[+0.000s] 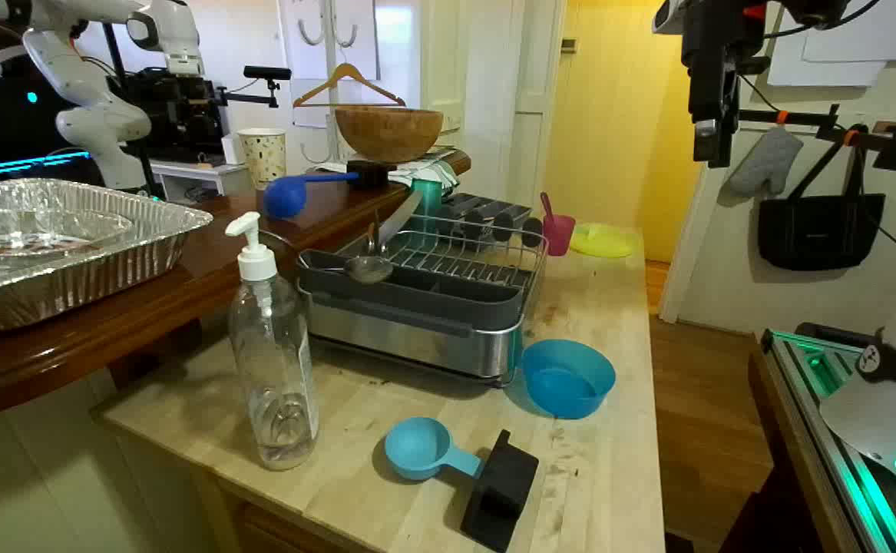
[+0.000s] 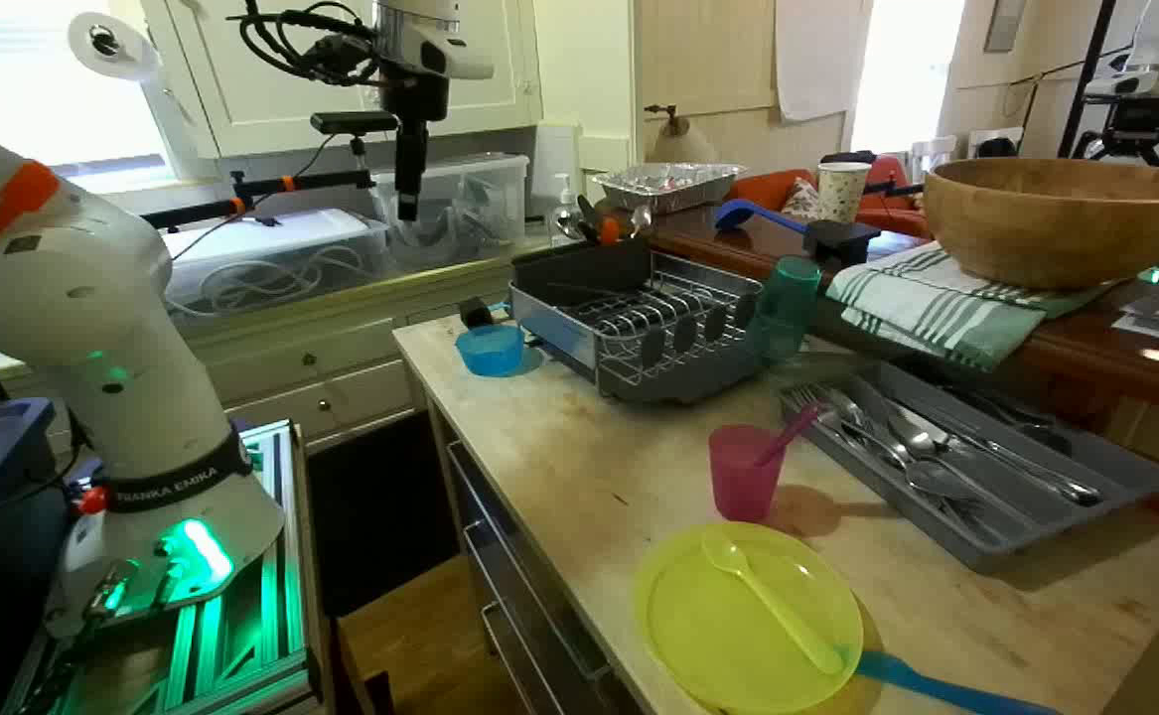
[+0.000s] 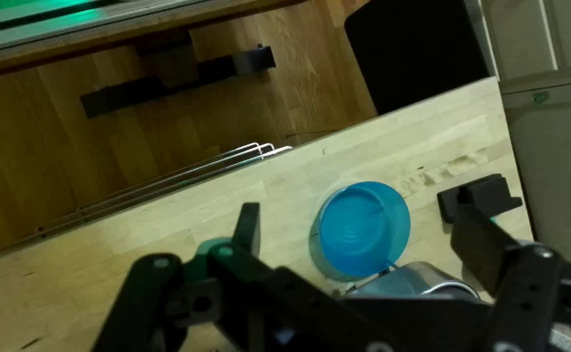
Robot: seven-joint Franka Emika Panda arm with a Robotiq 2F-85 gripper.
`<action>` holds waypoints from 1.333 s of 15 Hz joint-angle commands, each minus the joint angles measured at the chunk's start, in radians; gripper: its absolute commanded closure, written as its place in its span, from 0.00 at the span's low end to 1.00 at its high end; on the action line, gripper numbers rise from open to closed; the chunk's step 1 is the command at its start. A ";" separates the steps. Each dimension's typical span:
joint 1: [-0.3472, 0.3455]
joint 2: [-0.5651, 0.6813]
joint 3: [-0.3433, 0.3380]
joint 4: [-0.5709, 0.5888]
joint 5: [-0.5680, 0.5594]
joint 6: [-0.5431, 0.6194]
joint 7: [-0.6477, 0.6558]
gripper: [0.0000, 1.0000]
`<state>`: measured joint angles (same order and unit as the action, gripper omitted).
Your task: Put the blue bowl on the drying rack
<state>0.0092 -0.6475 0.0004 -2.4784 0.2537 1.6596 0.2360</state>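
The blue bowl [image 1: 568, 380] stands upright on the wooden counter beside the front corner of the drying rack [image 1: 409, 330]. Both also show in an exterior view, the bowl [image 2: 492, 353] near the counter edge and the rack [image 2: 564, 338] beside it. In the wrist view the bowl [image 3: 363, 230] looks empty, and only a corner of the rack [image 3: 402, 281] shows below it. My gripper [image 3: 357, 210] is open and empty; its two fingers appear on either side of the bowl from above. In both exterior views the gripper [image 1: 712, 146] hangs well above the counter.
A light blue scoop [image 1: 421, 449] with a black block [image 1: 500, 491] and a pump bottle [image 1: 275, 384] stand near the rack. Spoons hang at the rack's caddy [image 1: 455, 299]. A green cup [image 2: 788, 308], pink cup [image 2: 743, 472], cutlery tray [image 2: 976, 526] and yellow plate [image 2: 668, 616] lie further along.
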 commanded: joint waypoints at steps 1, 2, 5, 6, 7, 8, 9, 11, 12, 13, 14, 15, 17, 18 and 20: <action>-0.020 0.001 0.015 0.002 0.008 -0.005 -0.009 0.00; -0.020 0.001 0.015 0.002 0.008 -0.005 -0.009 0.00; -0.020 0.001 0.015 0.002 0.008 -0.004 -0.009 0.00; -0.020 0.001 0.015 0.002 0.008 -0.004 -0.009 0.00; -0.026 -0.007 0.035 -0.026 0.009 0.044 0.022 0.00; -0.027 -0.015 0.048 -0.058 0.010 0.093 0.025 0.00; -0.029 -0.018 0.062 -0.081 0.004 0.135 0.033 0.00; -0.024 -0.021 0.087 -0.136 -0.002 0.237 0.039 0.00; -0.018 -0.022 0.098 -0.168 -0.001 0.299 0.036 0.00; -0.012 -0.017 0.108 -0.197 0.001 0.365 0.032 0.00; -0.004 -0.008 0.111 -0.221 0.007 0.422 0.022 0.00; 0.003 0.015 0.114 -0.243 0.014 0.473 0.021 0.00; 0.017 0.064 0.108 -0.258 0.035 0.524 0.030 0.00; 0.009 0.027 0.101 -0.228 -0.001 0.463 0.027 0.00; 0.014 0.053 0.100 -0.245 0.004 0.494 0.027 0.00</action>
<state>0.0146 -0.5942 0.1094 -2.7242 0.2636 2.1552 0.2584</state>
